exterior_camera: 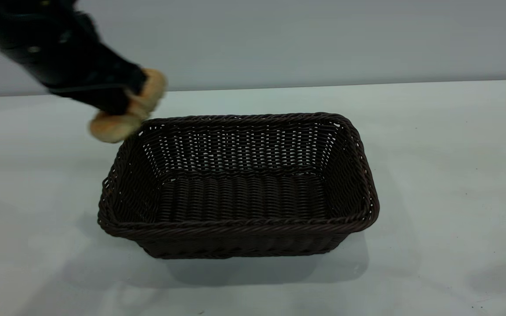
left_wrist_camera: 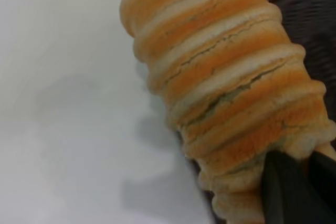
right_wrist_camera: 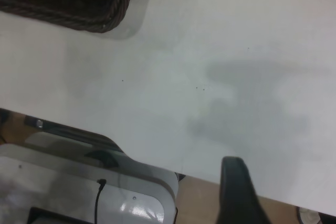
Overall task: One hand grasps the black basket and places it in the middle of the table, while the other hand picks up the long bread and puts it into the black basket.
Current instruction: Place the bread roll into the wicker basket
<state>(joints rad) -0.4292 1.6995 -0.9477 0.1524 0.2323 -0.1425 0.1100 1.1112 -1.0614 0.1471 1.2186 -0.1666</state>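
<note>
The black basket (exterior_camera: 240, 224) stands upright and empty in the middle of the table (exterior_camera: 446, 175). My left gripper (exterior_camera: 132, 98) is shut on the long bread (exterior_camera: 123, 118), a golden ridged loaf held in the air just outside the basket's far left corner. The left wrist view is filled by the long bread (left_wrist_camera: 220, 77), with a black finger (left_wrist_camera: 283, 192) pressed on its near end and the basket's weave (left_wrist_camera: 310, 14) behind. My right gripper (right_wrist_camera: 237, 184) hangs over the table's edge, away from the basket's corner (right_wrist_camera: 79, 3), and is out of the exterior view.
A plain grey wall rises behind the table. In the right wrist view the table's edge (right_wrist_camera: 157, 161) runs across, with the floor and a pale grey machine base (right_wrist_camera: 131, 195) below it. Bare tabletop lies on both sides of the basket.
</note>
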